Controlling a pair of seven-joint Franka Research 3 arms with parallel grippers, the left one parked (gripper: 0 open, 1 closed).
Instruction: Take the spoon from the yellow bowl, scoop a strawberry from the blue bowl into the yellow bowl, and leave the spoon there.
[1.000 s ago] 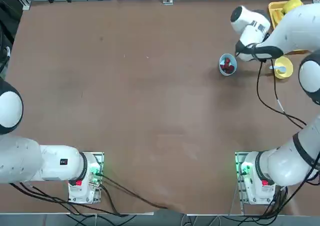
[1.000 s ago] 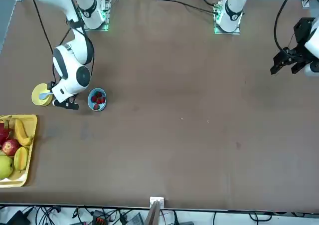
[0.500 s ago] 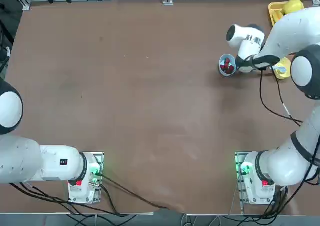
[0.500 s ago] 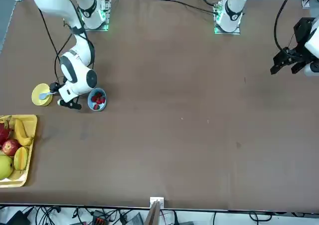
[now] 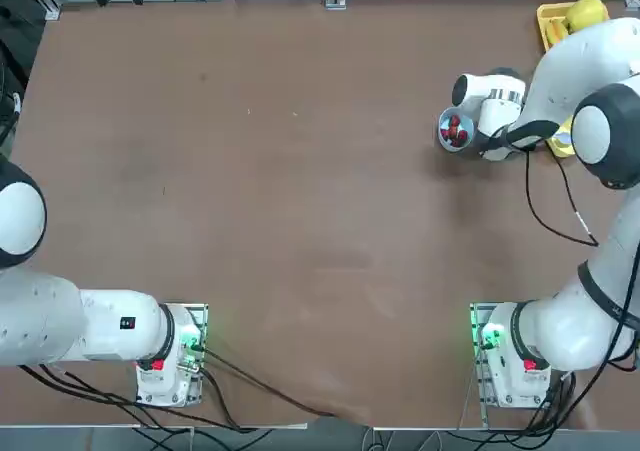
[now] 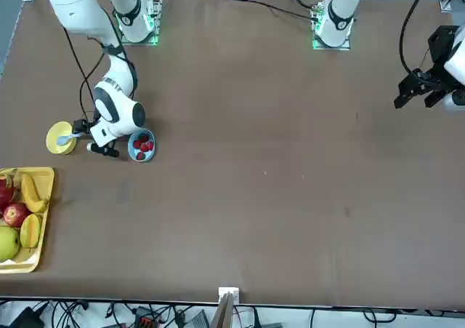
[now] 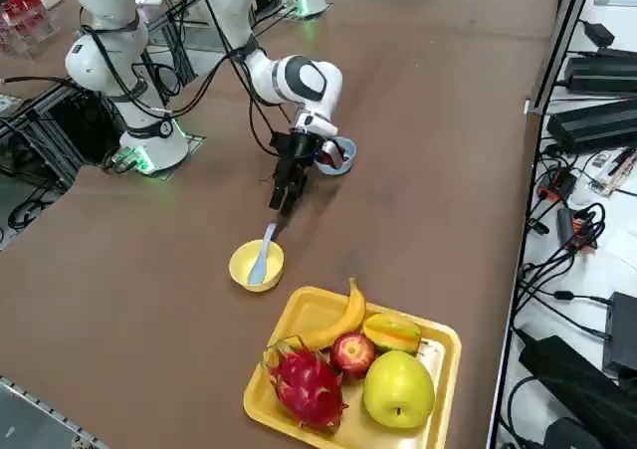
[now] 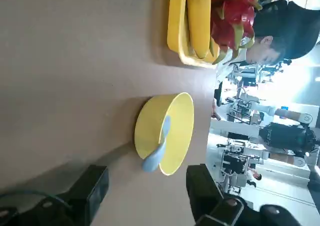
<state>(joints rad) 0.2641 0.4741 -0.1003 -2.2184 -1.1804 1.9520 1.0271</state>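
Since 1 s ago the right arm's wrist has swung in from beside the yellow bowl toward the blue bowl and dropped low to the desk; bowls, spoon and tray haven't shifted. Right gripper (image 7: 287, 192) now sits just off the desk (image 6: 276, 197), btwn the 2 bowls, fingers pointing at the yellow bowl (image 7: 256, 265) w/ a wide gap, holding nothing. In the wrist view the 2 fingers (image 8: 92, 188) stand apart either side of the spoon handle's line, short of it, no contact. Spoon (image 7: 265, 253) lies in the yellow bowl, handle up over the rim toward the gripper. Blue bowl (image 5: 454, 130) is just beside the wrist, w/ red strawberries (image 6: 143, 146) inside. Yellow tray (image 7: 438, 344) of fruit sits near the yellow bowl, apart from it.
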